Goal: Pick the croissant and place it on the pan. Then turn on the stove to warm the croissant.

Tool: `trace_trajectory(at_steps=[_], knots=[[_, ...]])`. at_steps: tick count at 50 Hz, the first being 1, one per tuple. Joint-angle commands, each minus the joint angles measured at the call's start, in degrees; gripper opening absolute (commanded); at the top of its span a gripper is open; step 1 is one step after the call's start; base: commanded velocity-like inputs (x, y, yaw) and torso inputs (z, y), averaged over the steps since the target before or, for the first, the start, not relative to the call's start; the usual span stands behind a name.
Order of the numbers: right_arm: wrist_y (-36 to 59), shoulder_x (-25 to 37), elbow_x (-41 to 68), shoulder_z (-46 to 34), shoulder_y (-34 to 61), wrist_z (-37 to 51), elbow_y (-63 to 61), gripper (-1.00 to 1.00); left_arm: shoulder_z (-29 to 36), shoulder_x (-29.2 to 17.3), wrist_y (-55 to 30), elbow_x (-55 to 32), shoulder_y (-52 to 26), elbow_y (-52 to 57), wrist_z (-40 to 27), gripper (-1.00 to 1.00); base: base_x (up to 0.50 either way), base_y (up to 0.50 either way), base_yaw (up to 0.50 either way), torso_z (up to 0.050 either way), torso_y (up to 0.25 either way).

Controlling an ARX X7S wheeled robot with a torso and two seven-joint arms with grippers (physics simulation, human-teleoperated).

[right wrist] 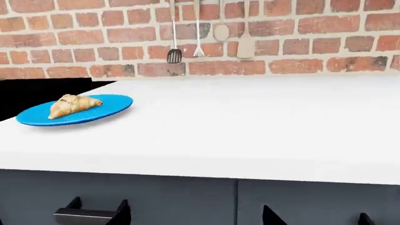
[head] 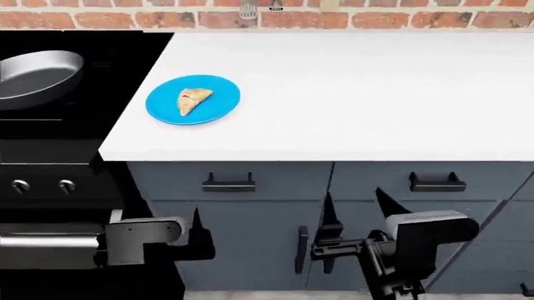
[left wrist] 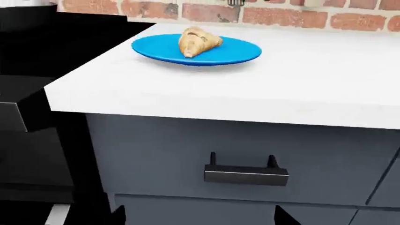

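Well above both grippers, the croissant (head: 194,99) lies on a round, glossy bright blue plate (head: 219,107), a small lumpy golden-tan wedge with darker brown creases along its folds. The plate sits on a smooth matte white countertop (head: 359,94), near the edge that meets the stove (head: 59,156). Farther to the left of the left gripper (head: 197,234) and higher up, the pan (head: 37,76) rests on the black cooktop: round, grey metal, with shiny sloped sides. Two silver knobs (head: 42,185) show on the stove's black front, just above the left gripper, and a steel bar handle (head: 46,240) runs beside it.

The left gripper hangs low in front of the grey-blue cabinets (head: 276,212), holding nothing; only one dark pointed fingertip is clear, so I cannot tell how wide it stands. The right gripper (head: 357,209) is also low before the cabinet doors, its two black pointed fingers (head: 389,201) spread apart and empty.

Behind the counter runs a rough red brick wall (right wrist: 300,42) with hanging metal utensils (right wrist: 196,33).
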Motion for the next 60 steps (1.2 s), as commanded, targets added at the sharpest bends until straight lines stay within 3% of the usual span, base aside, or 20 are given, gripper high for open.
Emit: trace_trajectory(at_steps=[1,3,5,19,21,30,35,42,46,52,60], knots=[[29.12,4.67,12.26,4.78,10.51,4.87,-24.52,1.0,-12.06,-1.78,-35.24,-15.98,-10.5,26.16,-5.35,1.0,0.29,-0.5,0.0,0.0,0.0],[33.06,5.08,15.48,6.49,13.31,4.8,-25.3,1.0,-16.52,-1.01,-42.46,-19.66,-14.75,27.6,-6.31,1.0,0.32,-0.48,0.0,0.0,0.0],[34.77,6.54,15.91,5.46,15.41,4.7,-25.12,1.0,-17.4,-1.67,-44.32,-20.42,-16.32,28.95,-6.86,1.0,0.45,-0.25,0.0,0.0,0.0],[34.93,9.38,18.44,3.37,17.66,7.8,-25.01,1.0,-15.07,-5.07,-41.13,-19.52,-16.2,27.91,-6.87,1.0,0.5,0.0,0.0,0.0,0.0],[34.6,9.58,18.54,3.33,17.77,7.87,-24.79,1.0,-15.86,-4.83,-44.45,-21.04,-18.92,28.34,-7.47,1.0,0.5,0.0,0.0,0.0,0.0],[32.9,9.68,18.29,2.65,17.75,8.42,-23.03,1.0,-14.14,-5.69,-43.8,-20.87,-19.41,27.56,-8.13,1.0,0.43,0.0,0.0,0.0,0.0],[33.03,9.52,19.09,2.64,18.05,8.4,-22.19,1.0,-15.59,-5.74,-46.5,-22.23,-23.35,26.21,-8.45,1.0,0.0,0.0,0.0,0.0,0.0],[32.63,9.68,19.69,2.75,18.99,8.0,-21.35,1.0,-16.4,-9.47,-51.01,-24.76,-36.91,17.29,-5.25,1.0,0.0,0.0,0.0,0.0,0.0],[32.08,9.74,19.61,2.05,19.96,7.98,-19.98,1.0,-11.84,-13.21,-47.09,-21.96,-39.96,11.01,-3.43,1.0,0.0,0.0,0.0,0.0,0.0],[31.21,10.11,19.94,1.78,20.17,7.87,-19.1,1.0,-10.88,-13.62,-52.27,-22.38,-48.1,-2.2,-2.1,1.0,0.0,0.0,0.0,0.0,0.0],[30.56,10.7,20.73,2.23,19.86,8.31,-19.03,1.0,-9.37,-12.42,-52.62,-22.51,-51.57,-14.1,-0.72,1.0,0.0,0.0,0.0,0.0,0.0]])
